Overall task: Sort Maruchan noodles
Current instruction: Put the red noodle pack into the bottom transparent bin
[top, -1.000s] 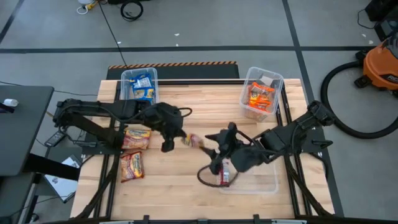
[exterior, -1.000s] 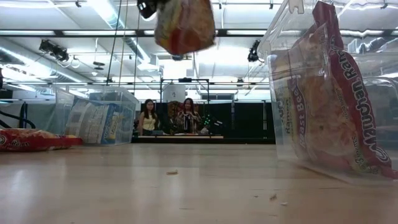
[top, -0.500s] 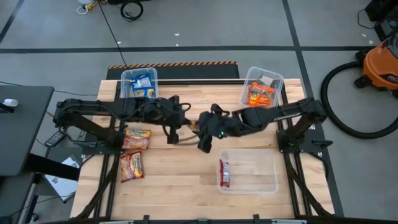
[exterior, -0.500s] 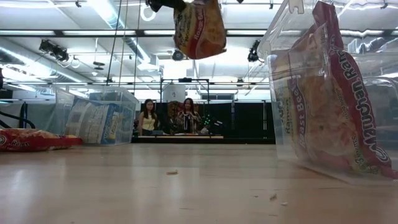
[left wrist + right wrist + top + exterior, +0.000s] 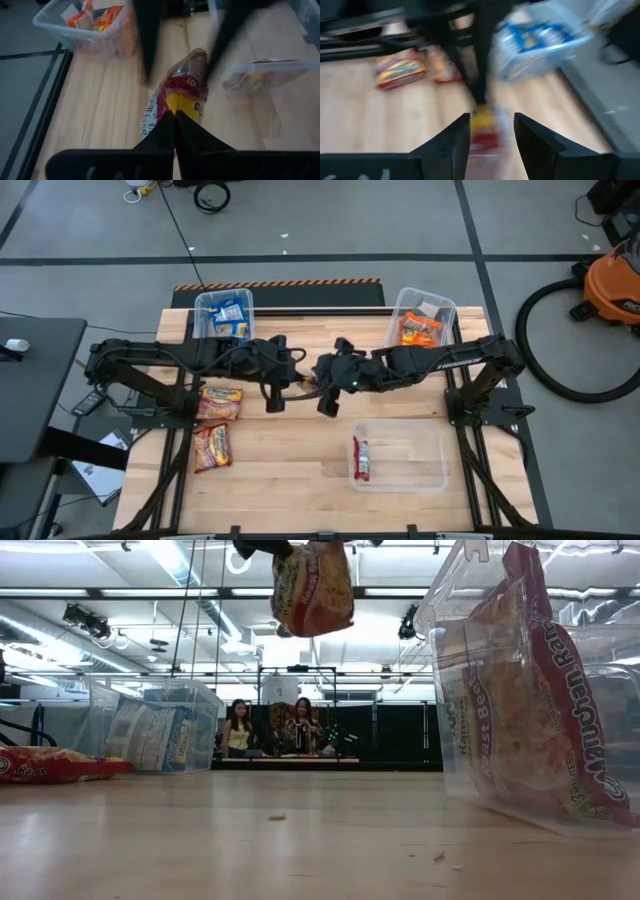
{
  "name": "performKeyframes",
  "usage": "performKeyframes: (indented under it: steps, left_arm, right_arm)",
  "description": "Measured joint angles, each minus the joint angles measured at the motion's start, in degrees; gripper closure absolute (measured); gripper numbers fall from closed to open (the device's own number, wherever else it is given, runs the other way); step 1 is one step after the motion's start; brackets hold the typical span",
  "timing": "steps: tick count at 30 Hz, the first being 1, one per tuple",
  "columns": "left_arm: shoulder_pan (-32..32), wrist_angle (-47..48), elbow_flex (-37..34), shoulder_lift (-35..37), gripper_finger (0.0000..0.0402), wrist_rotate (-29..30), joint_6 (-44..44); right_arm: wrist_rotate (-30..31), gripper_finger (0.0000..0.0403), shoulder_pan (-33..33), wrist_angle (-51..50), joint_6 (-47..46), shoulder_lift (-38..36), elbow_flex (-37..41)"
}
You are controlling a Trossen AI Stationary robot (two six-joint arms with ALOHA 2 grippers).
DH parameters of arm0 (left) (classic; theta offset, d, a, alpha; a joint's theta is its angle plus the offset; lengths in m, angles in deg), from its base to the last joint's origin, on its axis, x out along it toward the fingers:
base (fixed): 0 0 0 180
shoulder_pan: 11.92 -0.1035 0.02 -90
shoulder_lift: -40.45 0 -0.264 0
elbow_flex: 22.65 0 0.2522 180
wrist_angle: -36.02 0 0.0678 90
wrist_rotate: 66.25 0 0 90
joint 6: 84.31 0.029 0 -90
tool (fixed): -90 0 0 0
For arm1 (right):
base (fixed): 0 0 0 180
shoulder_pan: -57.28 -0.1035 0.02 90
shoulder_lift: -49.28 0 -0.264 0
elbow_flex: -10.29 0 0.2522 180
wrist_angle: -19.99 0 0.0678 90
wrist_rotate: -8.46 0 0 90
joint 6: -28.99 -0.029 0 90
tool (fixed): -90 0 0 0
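Mid-air over the middle of the surface [image 5: 300, 465], a red-and-yellow noodle packet [image 5: 312, 588] hangs from the left pincer [image 5: 174, 116], which is clenched tight on one end of the wrapper. The right pincer [image 5: 491, 125] is right up against it from the other side, fingers spread with the packet sitting between them, not visibly pressing on it. This looks like a handover. The packet should be light, with a crinkly, slick film around a brittle noodle block, so a firm pinch on the flat sealed edge seems safer than squeezing the middle. It dangles freely, so it may swing. Two more loose packets [image 5: 213, 425] lie at the left edge, a red one stands in the near clear bin [image 5: 425, 465], blue ones fill the far left bin [image 5: 224, 316], orange the far right bin [image 5: 422, 328].
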Motion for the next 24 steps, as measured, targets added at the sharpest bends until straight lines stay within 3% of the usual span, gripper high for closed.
performKeyframes:
  steps: [5, 15, 24]
  left_arm:
    - [-0.03, 0.21, 0.0, -0.02, 0.0398, 0.23, -0.04]
    - [0.4, -2.99, 0.0, 0.42, 0.0397, 0.48, -0.01]
    - [0.43, -4.25, 0.0, 0.42, 0.0392, 0.2, -0.24]
  right_arm:
    - [-7.72, 0.0244, 1.32, 0.53, -4.08, 0.08, 0.03]
    - [-5.61, 0.0249, 1.55, -2.55, -4.35, 0.08, 0.03]
    - [-5.56, 0.0328, 1.51, -2.91, -4.97, 0.06, -0.01]
